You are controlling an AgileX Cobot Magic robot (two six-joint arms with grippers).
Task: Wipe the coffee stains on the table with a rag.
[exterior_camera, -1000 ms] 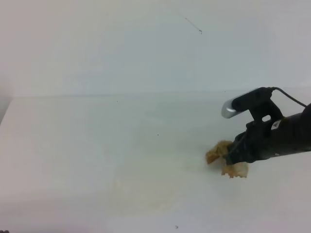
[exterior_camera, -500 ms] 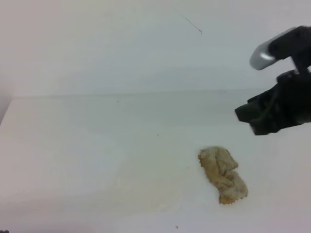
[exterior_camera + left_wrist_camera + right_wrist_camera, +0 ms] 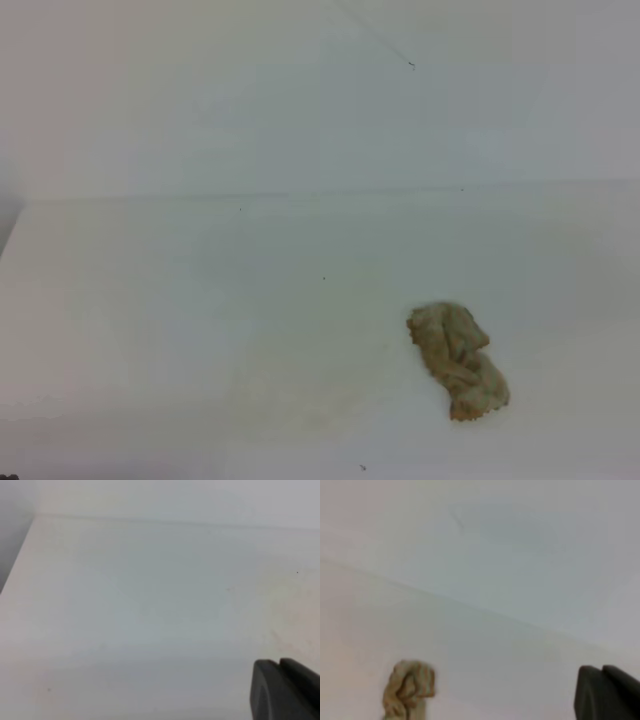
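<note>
The rag (image 3: 458,360), a lumpy beige wad with tan blotches, lies loose on the white table (image 3: 200,300) at the right front, and shows again in the right wrist view (image 3: 409,687) at the bottom left. Neither gripper appears in the exterior view. My right gripper (image 3: 601,670) shows only as dark fingertips pressed together at the bottom right, well away from the rag and holding nothing. My left gripper (image 3: 279,663) looks the same, fingertips together over bare table. Of the coffee stains only a very faint tan tinge (image 3: 287,607) shows on the table.
The table's far edge meets a plain pale wall (image 3: 320,100). The table's left edge (image 3: 17,560) drops off at the left of the left wrist view. A few tiny dark specks (image 3: 324,277) dot the surface.
My right gripper let go of the rag, rose up and to the right, and left the exterior view. The rag stays where it was dropped, still bunched up.
</note>
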